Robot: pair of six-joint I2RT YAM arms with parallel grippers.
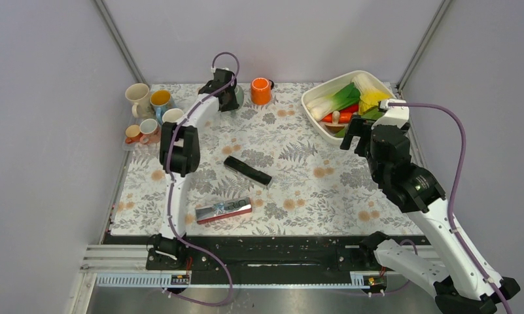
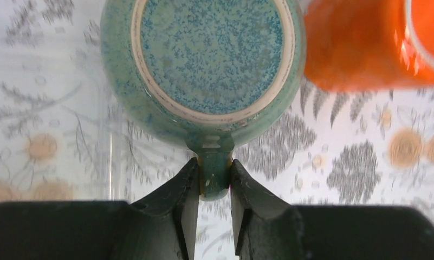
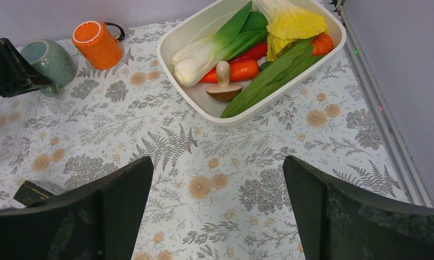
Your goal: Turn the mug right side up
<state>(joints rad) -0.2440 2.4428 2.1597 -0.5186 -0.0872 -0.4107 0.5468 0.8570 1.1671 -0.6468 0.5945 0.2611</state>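
Left gripper point(image 2: 213, 181), black and two-fingered, is clamped on the small looped handle of a teal speckled ceramic mug point(image 2: 214, 59), with one finger pressed against each side of the handle. From the left wrist camera the mug shows its round underside, ringed by a pale unglazed band, so it is bottom up.

On the flower-and-fern printed table cover point(image 1: 298, 190) seen from above, the mug sits at about 11 o'clock, near the far edge. A bright orange ceramic mug with a dark handle point(image 1: 262, 91) stands just beside it at 12 o'clock.

The right gripper point(image 3: 217, 162) hovers at about 3 o'clock with its two fingers spread wide apart and nothing between them. Just beyond it, at 1 to 2 o'clock, is a white rounded rectangular plastic tub point(image 3: 203, 108). It is filled with toy vegetables: green-and-white leafy stalks, a yellow leafy head, red and orange pieces and a tan mushroom.

A cluster of small ceramic cups point(image 1: 138, 97), cream, blue, white and orange, stands at 10 o'clock by the left wall. A slim black box point(image 1: 247, 170) lies diagonally near the centre of the table. A flat silver-and-red packet point(image 1: 223, 210) lies at 7 o'clock. Both carry print, but it is too small to read. No brand or label is legible on any mug.
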